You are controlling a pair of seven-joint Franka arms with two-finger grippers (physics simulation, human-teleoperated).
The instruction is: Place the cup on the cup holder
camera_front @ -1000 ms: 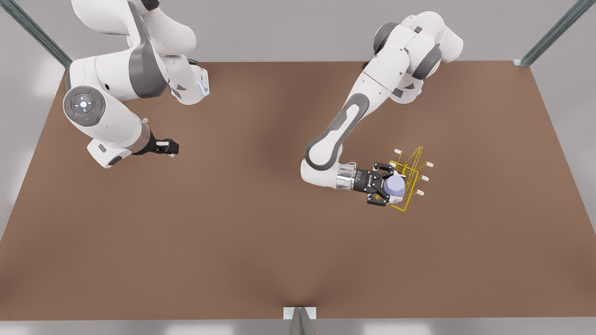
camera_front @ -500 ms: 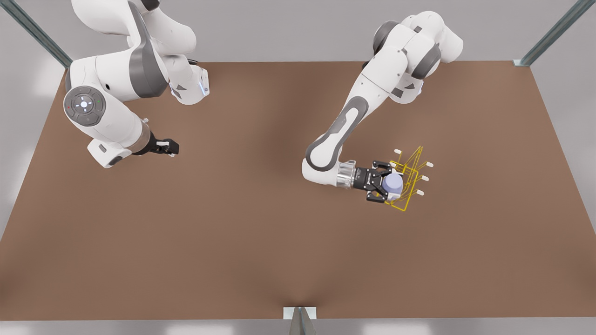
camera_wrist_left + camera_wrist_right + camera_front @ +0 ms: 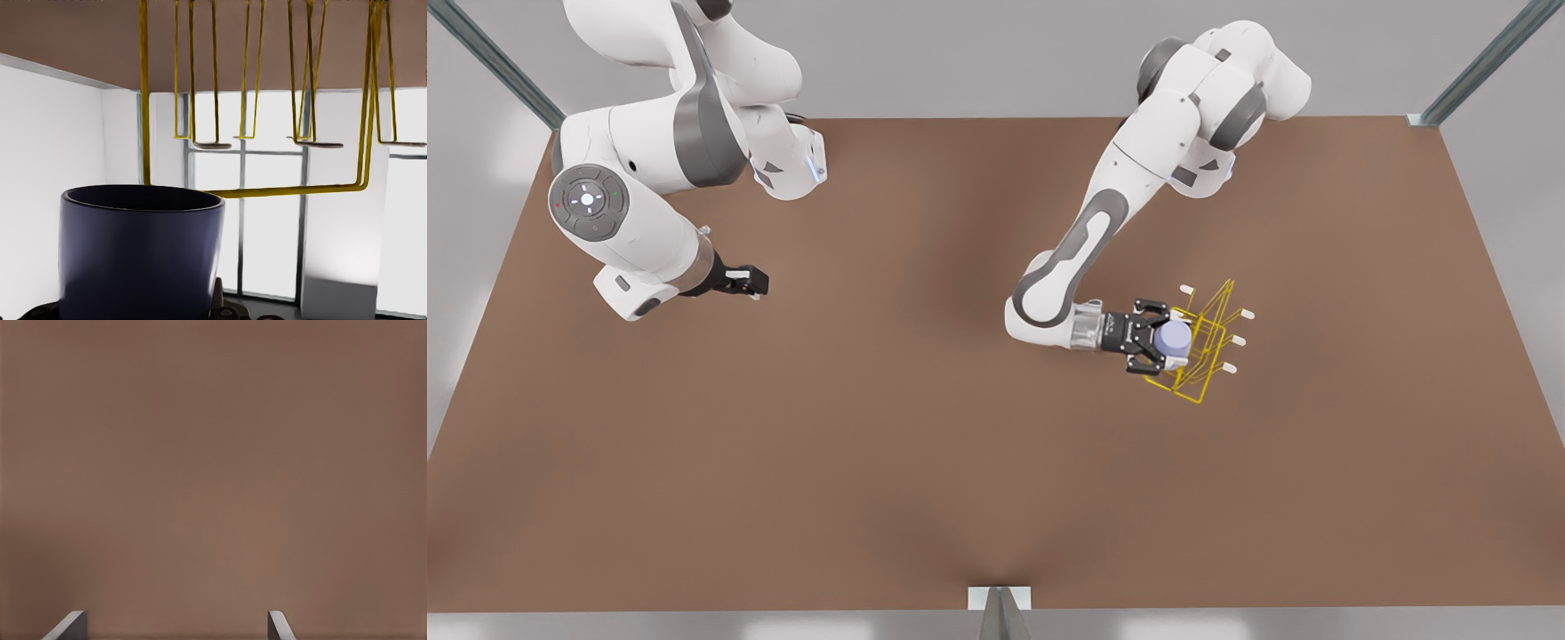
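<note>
My left end effector (image 3: 1158, 341), right of centre in the front view, is closed on the cup (image 3: 1174, 337); in the left wrist view the cup (image 3: 141, 252) sits in the lower left with its open mouth facing the top of the frame. The cup lies over the holder's (image 3: 1202, 342) edge that faces the front view's left, and I cannot tell whether it touches the wire. In the left wrist view the holder's yellow wires (image 3: 293, 190) run just beyond the cup's rim, and its prongs (image 3: 212, 144) appear farther off in the upper half of the frame.

My right end effector (image 3: 747, 281) waits at the front view's left, well apart from the holder, above bare brown surface (image 3: 871, 444); its two fingertips (image 3: 72, 625) show spread apart at the lower edge of the right wrist view, holding nothing.

Progress, as I judge it: the cup is grasped and carried to the holder; what remains is to seat it on the holder, let go and back off.

No brand, label or writing can be read on the cup, the holder or the arms.
</note>
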